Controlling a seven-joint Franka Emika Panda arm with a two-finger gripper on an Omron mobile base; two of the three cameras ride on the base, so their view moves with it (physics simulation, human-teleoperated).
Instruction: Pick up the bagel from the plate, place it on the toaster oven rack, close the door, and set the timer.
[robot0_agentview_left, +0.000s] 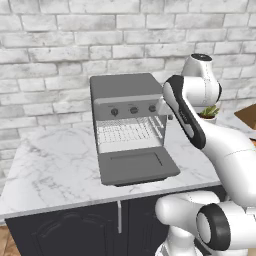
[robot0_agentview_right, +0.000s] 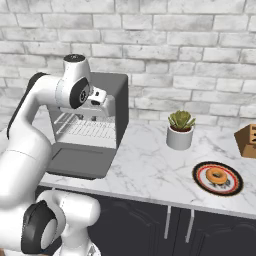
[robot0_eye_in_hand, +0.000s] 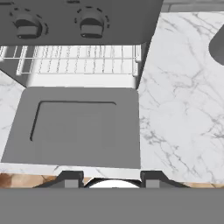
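The claw (robot0_eye_in_hand: 112, 177) hangs above the near edge of the surface (robot0_eye_in_hand: 183, 109), in front of the toaster oven (robot0_agentview_left: 127, 95). Its two dark tips stand part-way apart with nothing between them; it holds nothing.

Below it the door (robot0_eye_in_hand: 76, 127) lies folded down flat, a dark grey panel with a recessed darker window, its long axis running left to right. Behind the door, the toaster oven rack (robot0_eye_in_hand: 83, 64) is a grid of thin pale wires inside the open cavity, also lying left to right.

The bagel (robot0_agentview_right: 216, 176) is an orange-brown ring with a centre hole, lying flat on the plate (robot0_agentview_right: 218, 189), which is white with a red ring and a dark rim. The plate sits near the surface's front edge, well right of the oven. Bare marble lies between them. A potted plant (robot0_agentview_right: 180, 129) stands farther back.
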